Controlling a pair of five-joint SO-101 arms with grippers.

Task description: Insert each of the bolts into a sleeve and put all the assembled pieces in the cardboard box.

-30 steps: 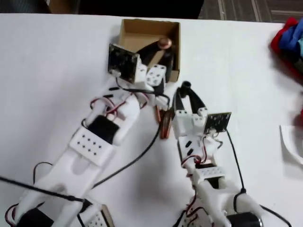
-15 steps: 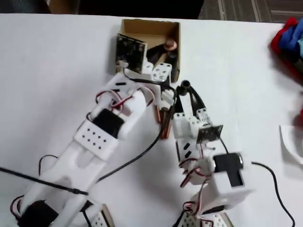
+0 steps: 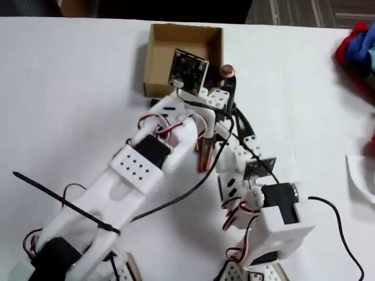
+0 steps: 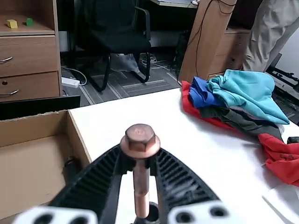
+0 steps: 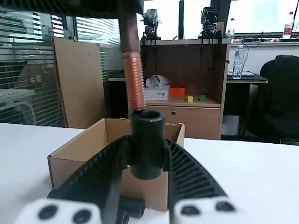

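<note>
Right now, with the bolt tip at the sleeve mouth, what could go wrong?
1. The bolt leans slightly and its tip meets the sleeve near the rim; pushing down may jam it or tilt the sleeve.
2. The left gripper pinches the bolt just under its head, so side load could swivel it.
3. Loose bolts lie between the arms and might get knocked.

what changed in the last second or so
The left claw, shut on a bolt, swung from over the cardboard box to the right, so the bolt's tip now sits at the mouth of the sleeve held in the right claw. The right arm re-posed behind its claw. The box and the loose bolts on the table stayed put.
</note>
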